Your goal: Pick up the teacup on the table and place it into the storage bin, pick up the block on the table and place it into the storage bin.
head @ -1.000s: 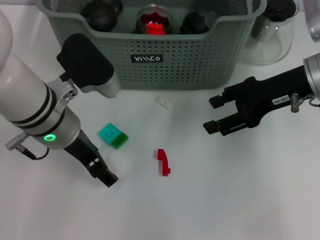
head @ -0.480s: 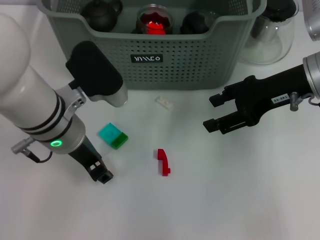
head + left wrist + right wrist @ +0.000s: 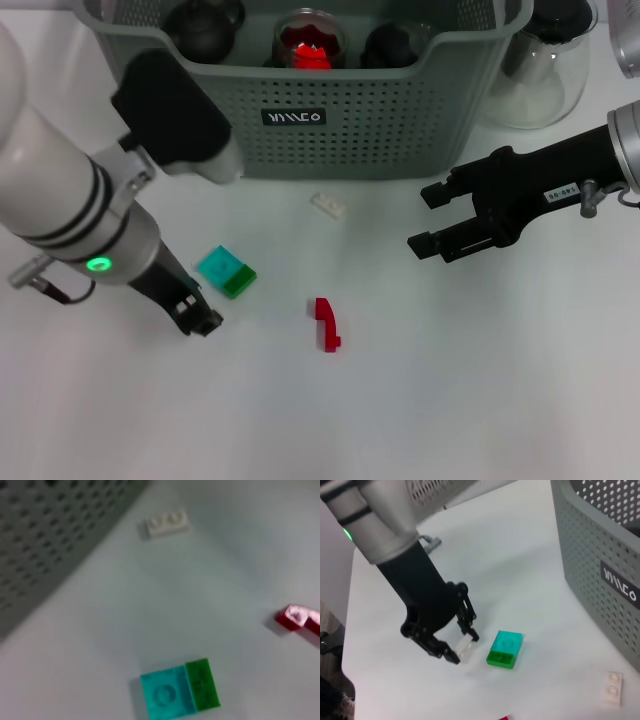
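Observation:
A teal and green block point(image 3: 226, 272) lies on the white table, in front of the grey-green storage bin point(image 3: 400, 120). It also shows in the left wrist view point(image 3: 179, 691) and the right wrist view point(image 3: 505, 649). My left gripper point(image 3: 197, 318) is low over the table just beside the block, on its near left. In the right wrist view the left gripper point(image 3: 462, 645) is open, not touching the block. My right gripper point(image 3: 426, 220) is open and empty at the right, above the table. Dark cups and a glass with red contents point(image 3: 310, 40) sit in the bin.
A small white brick point(image 3: 328, 205) lies close to the bin's front wall. A red curved piece point(image 3: 327, 323) lies mid-table. A clear glass carafe point(image 3: 540, 70) stands right of the bin. The bin wall point(image 3: 45, 540) is close to the left arm.
My left gripper has moved away from the front edge and closer to the teal and green block. The right arm has barely moved.

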